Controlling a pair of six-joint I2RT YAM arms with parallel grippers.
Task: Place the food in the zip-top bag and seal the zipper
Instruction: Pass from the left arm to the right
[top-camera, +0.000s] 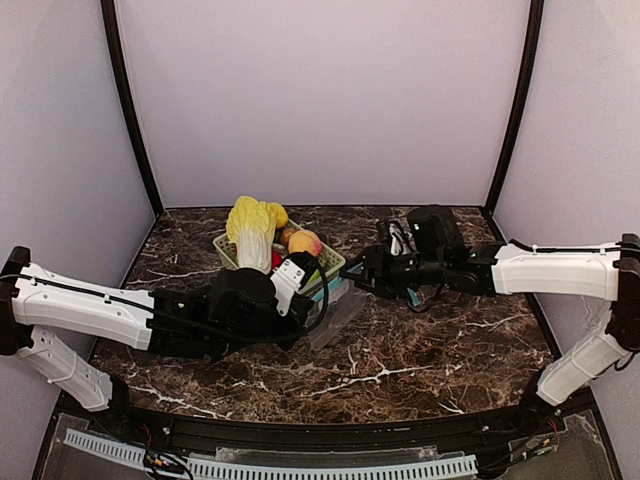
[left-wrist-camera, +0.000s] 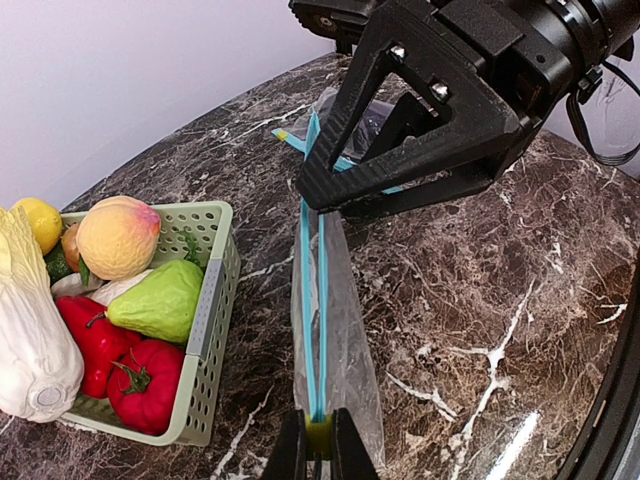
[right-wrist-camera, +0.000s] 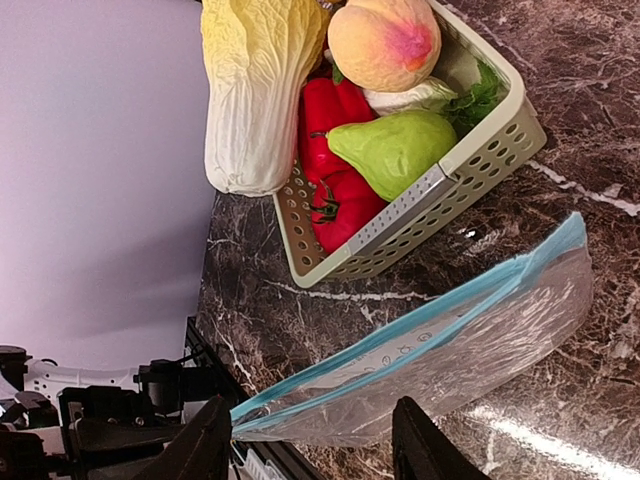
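A clear zip-top bag (left-wrist-camera: 345, 350) with a blue zip lies stretched between my grippers, just right of the basket; nothing shows inside it. My left gripper (left-wrist-camera: 320, 448) is shut on the yellow-green slider at the bag's near end. My right gripper (right-wrist-camera: 315, 440) is open, with its fingers wide on either side of the bag (right-wrist-camera: 480, 340); it also shows in the left wrist view (left-wrist-camera: 335, 200) over the bag's far end. The orange-yellow peach (left-wrist-camera: 118, 235) lies in the basket beside a pale green pear-shaped fruit (left-wrist-camera: 160, 300). I see no eggplant and no small round green fruit.
A pale green perforated basket (left-wrist-camera: 205, 310) stands at the back centre of the dark marble table (top-camera: 420, 350). It holds a pale cabbage (left-wrist-camera: 25, 340), red peppers (left-wrist-camera: 140, 385) and a lemon (left-wrist-camera: 35, 220). Grey walls close in the back and sides.
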